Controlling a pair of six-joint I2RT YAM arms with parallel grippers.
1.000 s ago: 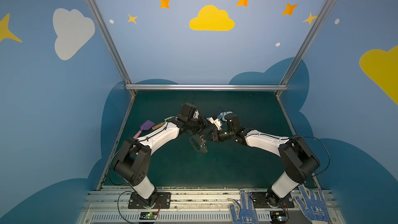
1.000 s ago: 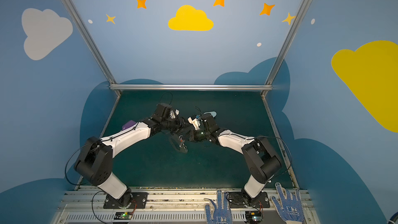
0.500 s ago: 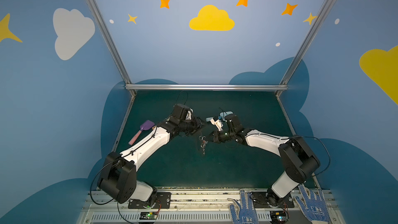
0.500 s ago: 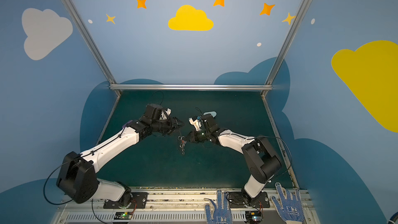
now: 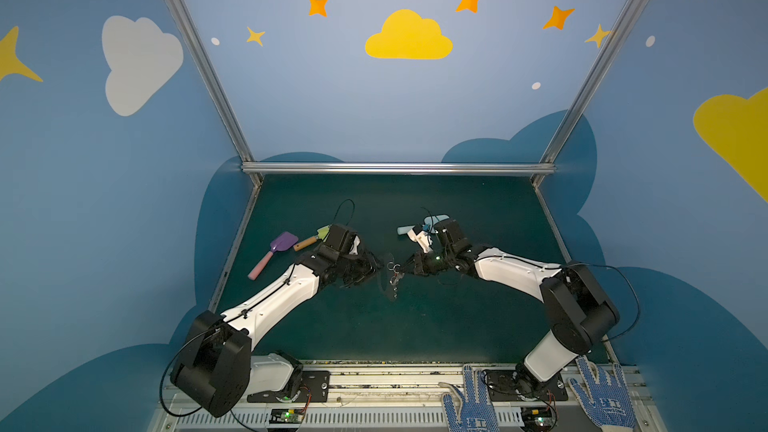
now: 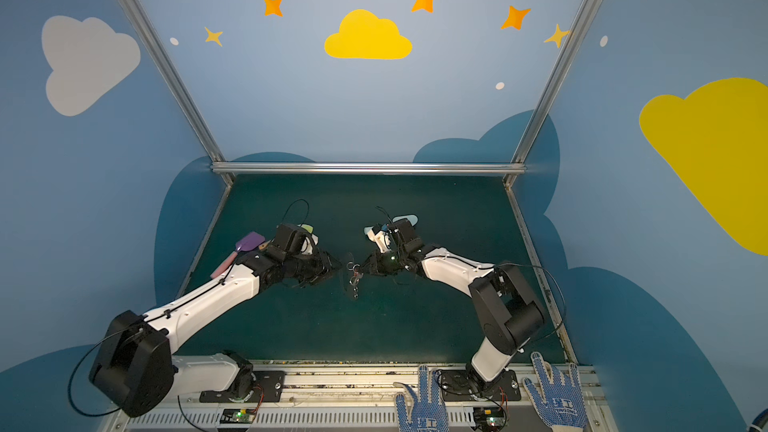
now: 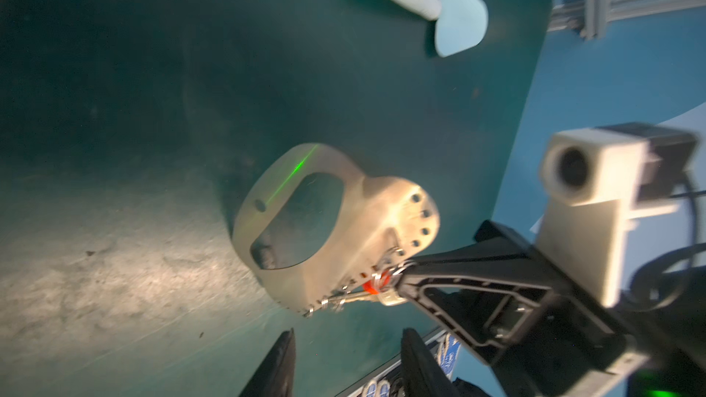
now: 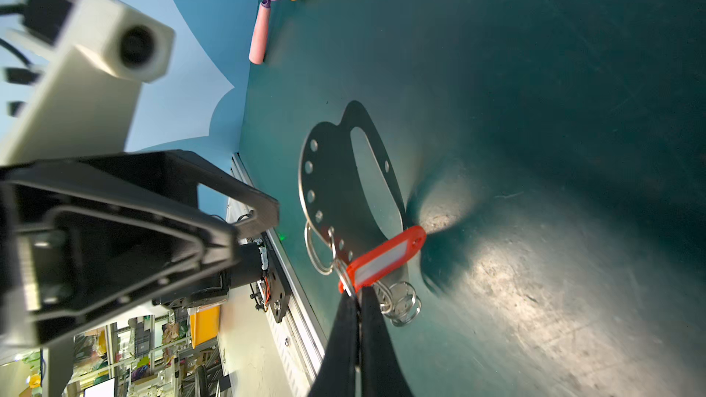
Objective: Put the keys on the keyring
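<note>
While the right gripper (image 5: 402, 270) has kept its place just right of centre in both top views, your left gripper (image 5: 376, 270) has moved a little left and toward the front. Half a second ago it stood a little farther back; now it sits just beside the keyring (image 5: 386, 284), which hangs edge-on between the two.

In the left wrist view, your left fingers (image 7: 279, 364) stand apart at the lower edge with nothing between them. The keyring fills the middle, and the keys (image 7: 376, 285) show red at its lower right edge.

In the right wrist view, the right fingers are pinched shut at low centre on the metal ring by the red tag (image 8: 386, 257), which lies across the keyring. Only one hold carries everything, so you likely need to steady the keyring before threading. You cannot tell whether the ring already passes through a hole.
</note>
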